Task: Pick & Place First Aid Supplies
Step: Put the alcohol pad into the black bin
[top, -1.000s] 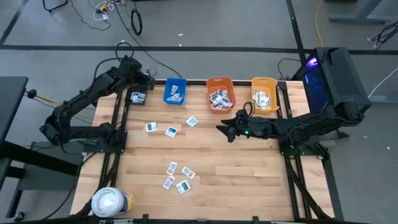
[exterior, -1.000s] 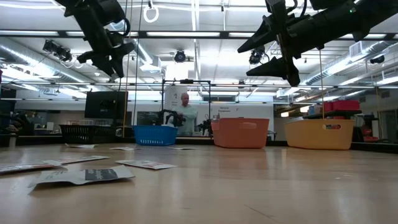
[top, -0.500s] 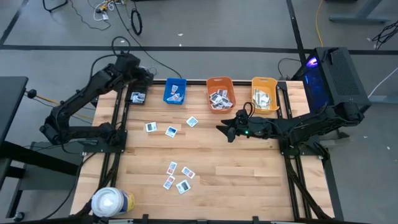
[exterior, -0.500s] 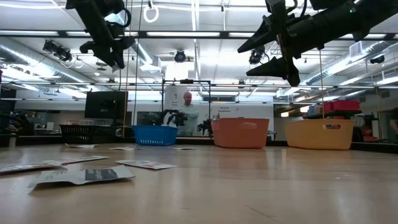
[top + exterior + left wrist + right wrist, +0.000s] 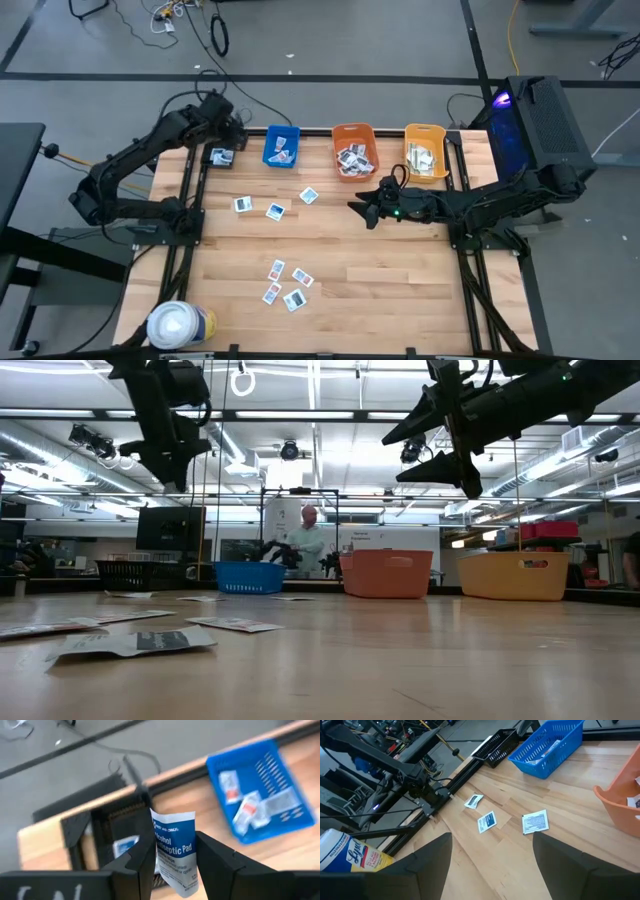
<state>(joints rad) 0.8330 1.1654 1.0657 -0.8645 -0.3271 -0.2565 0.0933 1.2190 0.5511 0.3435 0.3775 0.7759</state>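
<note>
The wooden table [image 5: 400,280] carries a row of bins along its far edge: black bin [image 5: 219,157] at the far left corner, then blue bin [image 5: 282,145], orange bin [image 5: 354,150] and yellow bin [image 5: 426,150]. The left gripper [image 5: 172,855] hangs above the black bin, pinching an alcohol pad packet [image 5: 175,851], white with a blue panel, upright between its fingers. The right gripper [image 5: 356,208] hovers over the table's middle, near the orange bin, jaws wide apart and empty. Loose packets [image 5: 285,283] lie toward the near edge.
</note>
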